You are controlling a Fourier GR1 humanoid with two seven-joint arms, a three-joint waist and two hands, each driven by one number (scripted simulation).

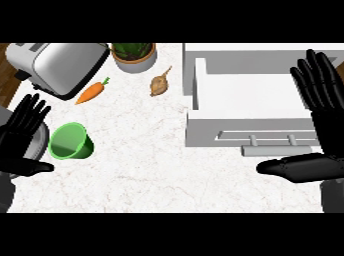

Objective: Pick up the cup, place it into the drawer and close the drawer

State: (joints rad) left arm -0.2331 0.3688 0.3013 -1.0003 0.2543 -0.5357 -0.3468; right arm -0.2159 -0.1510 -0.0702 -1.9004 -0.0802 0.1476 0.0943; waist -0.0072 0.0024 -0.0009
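Left hand (16, 137) at 9 o'clock, fingers straight, released, holding nothing. Cup (71, 141) stands upright on the desk (145, 155) just right of that hand, at its 3 o'clock; mouth faces up, axis vertical. Carrot (92, 91) at 12 o'clock from cup. Drawer (249, 105) open, well apart at 3 o'clock. Right hand (326, 125) over its right side, fingers released. Left hand is nearer: likely grasper.

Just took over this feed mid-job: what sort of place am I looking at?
Most likely a kitchen counter: a pale marbled countertop carrying a toaster, a carrot and a green cup, with a white open drawer at the right.
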